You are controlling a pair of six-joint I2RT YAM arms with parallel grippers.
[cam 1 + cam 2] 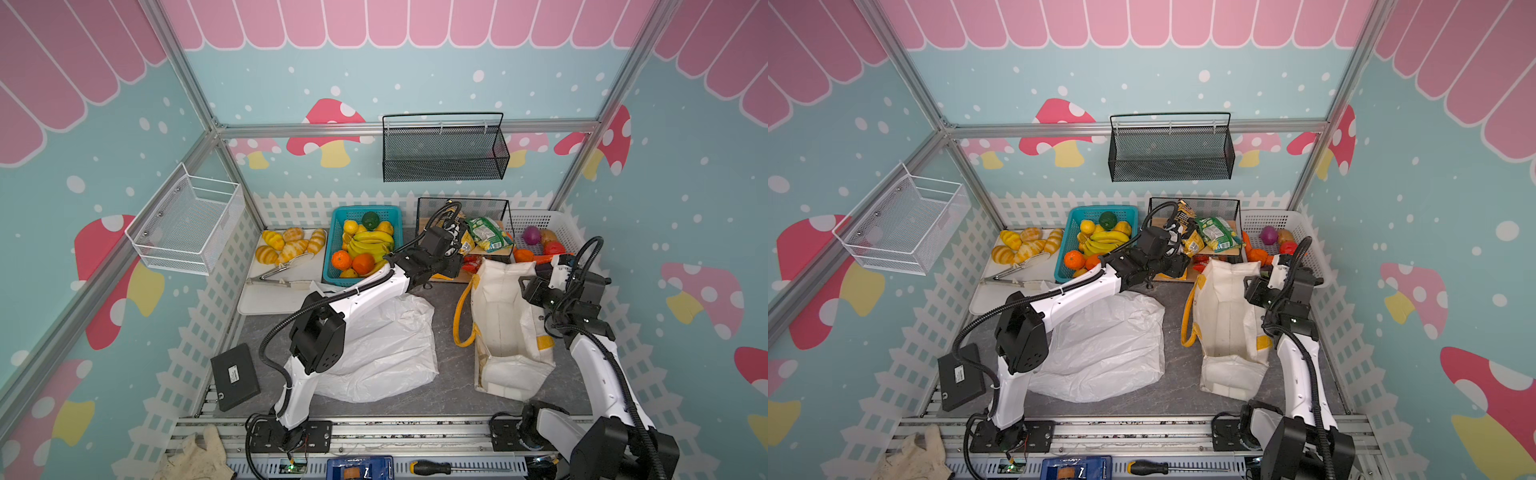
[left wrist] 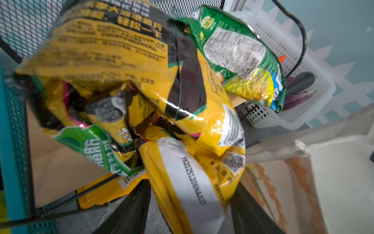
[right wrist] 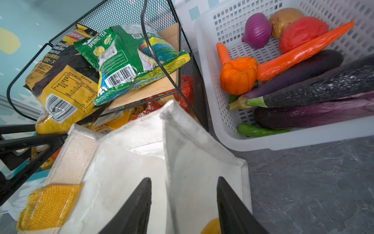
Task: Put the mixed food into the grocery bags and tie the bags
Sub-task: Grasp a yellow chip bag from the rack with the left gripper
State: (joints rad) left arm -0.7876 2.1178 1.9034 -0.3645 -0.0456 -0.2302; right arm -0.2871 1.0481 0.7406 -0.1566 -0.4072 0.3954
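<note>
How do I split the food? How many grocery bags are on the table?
2. A white plastic bag lies crumpled left of centre; a cream canvas tote sits open to its right. None seems hidden.

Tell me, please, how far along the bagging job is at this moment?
Done: nothing visibly packed; the tote stands open, the plastic bag lies slack and untied. In hand: the left pincer brackets a yellow packet at the rack; the right pincer stands open over the tote's rim. Left: oranges, bananas and the other packets, then tying.
</note>
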